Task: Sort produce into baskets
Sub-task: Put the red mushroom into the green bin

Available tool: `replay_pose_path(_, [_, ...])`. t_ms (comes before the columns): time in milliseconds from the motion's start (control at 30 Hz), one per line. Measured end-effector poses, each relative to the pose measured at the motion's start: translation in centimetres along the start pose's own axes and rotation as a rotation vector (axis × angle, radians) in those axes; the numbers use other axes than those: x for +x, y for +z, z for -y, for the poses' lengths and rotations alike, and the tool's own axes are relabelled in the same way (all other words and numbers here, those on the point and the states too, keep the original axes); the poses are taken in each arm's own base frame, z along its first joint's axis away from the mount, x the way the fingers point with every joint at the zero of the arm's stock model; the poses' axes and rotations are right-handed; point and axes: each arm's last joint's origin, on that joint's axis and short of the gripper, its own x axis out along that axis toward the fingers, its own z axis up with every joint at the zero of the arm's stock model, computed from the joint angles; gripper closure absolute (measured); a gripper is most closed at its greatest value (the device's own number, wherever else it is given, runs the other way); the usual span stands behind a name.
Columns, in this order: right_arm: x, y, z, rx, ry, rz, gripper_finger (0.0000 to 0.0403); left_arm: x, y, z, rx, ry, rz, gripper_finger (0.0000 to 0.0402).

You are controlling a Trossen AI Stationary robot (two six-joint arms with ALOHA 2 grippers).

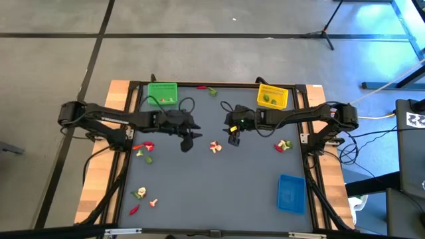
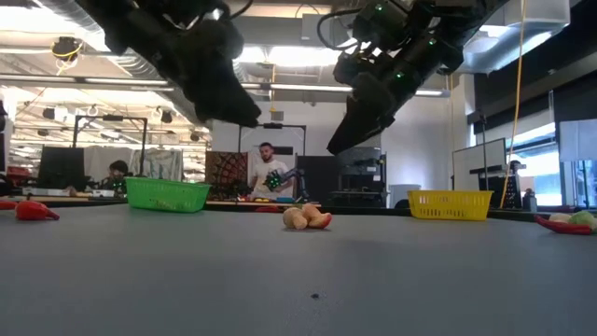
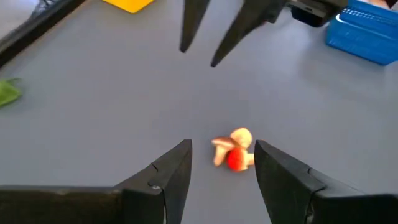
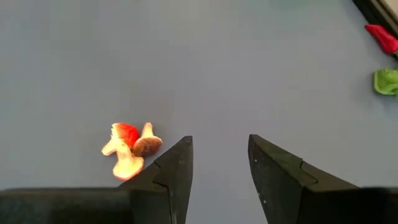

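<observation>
Both sets of fingers spread, holding nothing. Left fingers and right fingers hover over mid-tabletop, flanking the mushroom cluster at 3 and 9 o'clock, likely lining up a pick. Pieces look smooth plastic: beige stems, red cap. Mesh green basket and yellow basket at 12, blue basket at 5.

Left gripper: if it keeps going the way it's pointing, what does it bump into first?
Probably the little mushroom pile, lying just beyond the left gripper and between its open fingers. The right gripper is farther on.
</observation>
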Motion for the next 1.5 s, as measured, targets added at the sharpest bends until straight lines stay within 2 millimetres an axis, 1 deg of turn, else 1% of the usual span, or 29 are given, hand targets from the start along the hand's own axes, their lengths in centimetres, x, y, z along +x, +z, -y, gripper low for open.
replay_pose_path(133, [0.0, 0.0, 0.0, -0.001, 0.008, -0.002, 0.0246, 2.0, -0.9, 1.4, 0.003, -0.040, -0.009, 0.0233])
replay_pose_path(233, [0.0, 0.0, 0.0, -0.001, 0.009, -0.002, 0.0246, 3.7, -1.9, 2.4, -0.010, -0.065, -0.028, 0.0233])
replay_pose_path(333, [0.0, -0.1, 0.0, -0.001, 0.012, -0.009, 0.0246, 5.3, -3.0, 3.0, -0.007, -0.072, -0.046, 0.0243])
replay_pose_path(467, [0.0, -0.1, -0.1, -0.001, 0.018, -0.005, 0.0246, 7.2, -4.2, 3.3, 0.017, -0.056, -0.045, 0.0268])
replay_pose_path(633, [0.0, -0.1, -0.1, -0.001, 0.017, -0.008, 0.0246, 8.9, -5.6, 3.2, 0.035, -0.048, -0.074, 0.0286])
replay_pose_path(767, [0.0, -0.1, 0.0, -0.001, 0.017, -0.009, 0.0246, 9.7, -6.1, 3.1, 0.049, -0.047, -0.071, 0.0290])
replay_pose_path(867, [0.0, -0.1, 0.0, -0.001, 0.017, -0.008, 0.0246, 10.1, -6.4, 3.0, 0.057, -0.007, -0.062, 0.0290])
replay_pose_path(1067, [0.0, -0.1, -0.1, -0.001, 0.017, -0.008, 0.0246, 10.4, -6.7, 2.8, 0.101, 0.012, -0.063, 0.0295])
replay_pose_path(1167, [0.0, -0.1, -0.1, -0.001, 0.017, -0.007, 0.0246, 10.4, -6.6, 2.6, 0.116, 0.018, -0.063, 0.0319])
replay_pose_path(1367, [0.0, -0.1, -0.1, -0.001, 0.018, -0.005, 0.0246, 10.6, -6.7, 2.1, 0.142, 0.031, -0.070, 0.0390])
replay_pose_path(1500, [0.0, -0.1, -0.1, -0.001, 0.018, -0.005, 0.0246, 10.6, -6.7, 2.0, 0.150, 0.036, -0.080, 0.0395])
